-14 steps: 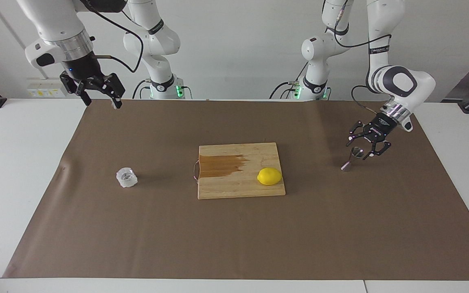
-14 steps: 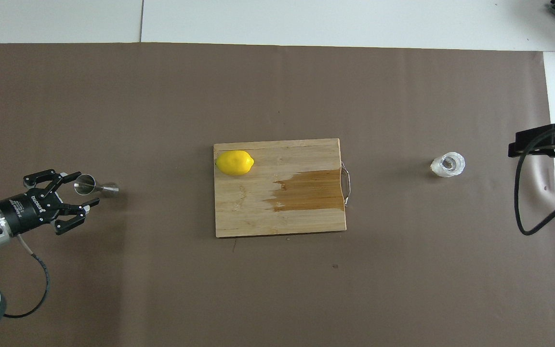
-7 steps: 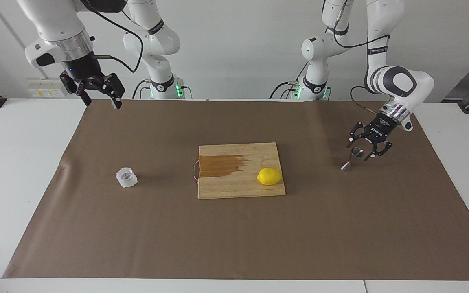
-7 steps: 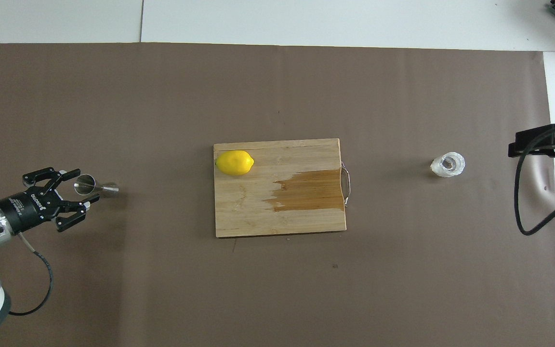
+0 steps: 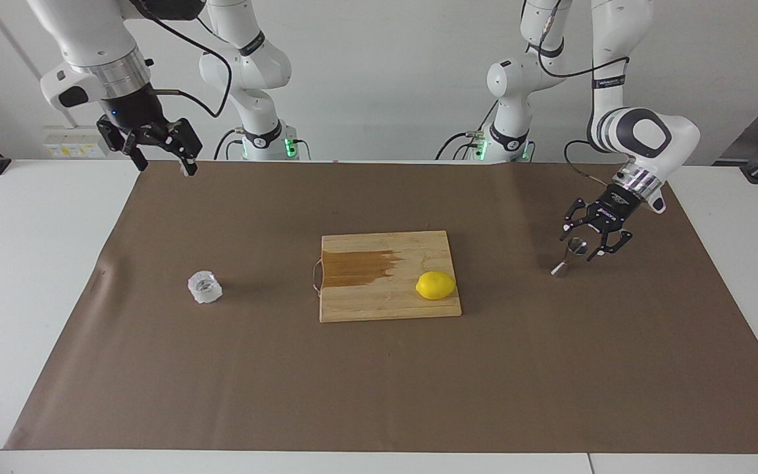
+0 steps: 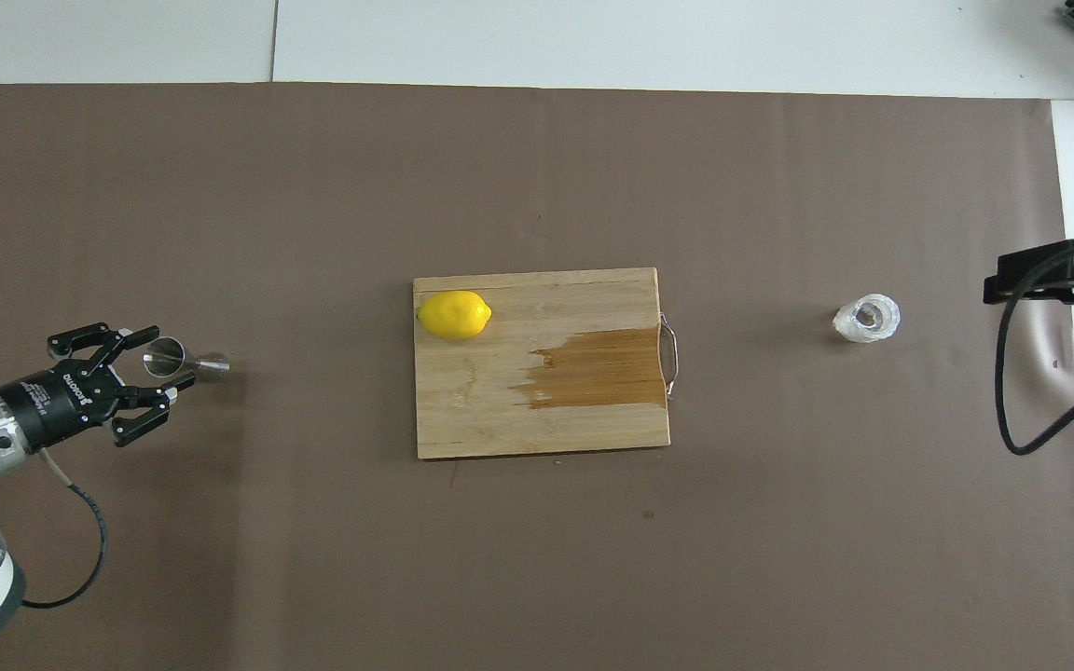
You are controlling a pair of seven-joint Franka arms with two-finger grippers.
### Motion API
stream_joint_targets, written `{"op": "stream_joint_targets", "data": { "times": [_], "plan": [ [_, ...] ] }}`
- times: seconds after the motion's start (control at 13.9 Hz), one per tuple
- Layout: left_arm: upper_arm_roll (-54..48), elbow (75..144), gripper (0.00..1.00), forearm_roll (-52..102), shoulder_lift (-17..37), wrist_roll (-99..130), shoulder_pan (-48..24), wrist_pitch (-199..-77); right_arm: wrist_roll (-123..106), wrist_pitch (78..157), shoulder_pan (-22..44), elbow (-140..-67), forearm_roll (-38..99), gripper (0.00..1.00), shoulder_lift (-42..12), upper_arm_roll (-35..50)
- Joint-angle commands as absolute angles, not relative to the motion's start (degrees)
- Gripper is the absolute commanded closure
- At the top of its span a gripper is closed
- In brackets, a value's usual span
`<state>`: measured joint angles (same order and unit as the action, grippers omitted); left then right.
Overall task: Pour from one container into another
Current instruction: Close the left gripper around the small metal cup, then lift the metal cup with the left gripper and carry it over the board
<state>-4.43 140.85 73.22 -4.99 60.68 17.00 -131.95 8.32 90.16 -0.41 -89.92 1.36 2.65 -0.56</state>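
Left gripper (image 5: 583, 244) has narrowed around jigger (image 5: 571, 253), grip uncertain | right gripper (image 5: 158, 155) spread, waiting at 10 o'clock | brown mat (image 5: 379, 388); white wall | one cup (image 5: 204, 287); one lemon (image 5: 435, 286); one board (image 5: 379, 303)

We count one clear faceted cup (image 5: 205, 287), one steel jigger (image 5: 569, 256), one lemon (image 5: 435, 285), one wooden cutting board (image 5: 379, 299) with one metal handle (image 5: 316, 275). We count one brown mat (image 5: 379, 382) on one white counter (image 5: 17, 263). Two arms, two grippers.
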Motion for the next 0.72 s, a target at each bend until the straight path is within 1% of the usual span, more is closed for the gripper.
{"op": "stream_joint_targets", "data": {
  "times": [0.0, 0.07, 0.36, 0.65],
  "plan": [
    [-4.13, 140.54, 0.73, 74.44, -4.39, 60.38, 16.35, -133.07, 6.94, 89.12, -1.23, -89.47, 2.99, 0.00, 2.90, -0.35],
    [-4.13, 140.54, 1.00, 74.53, -4.39, 60.38, 16.43, -132.98, 6.94, 89.12, -1.23, -89.47, 2.90, 0.00, 2.90, -0.35],
    [-4.13, 140.28, 1.00, 74.62, -4.31, 60.56, 16.35, -132.63, 6.94, 89.12, -1.23, -89.47, 2.99, 0.00, 2.90, -0.35],
    [-4.22, 133.96, 1.00, 74.18, -3.51, 66.50, 16.00, -129.20, 6.94, 89.12, -1.23, -89.47, 2.99, 0.00, 2.90, -0.35]
  ]
}}
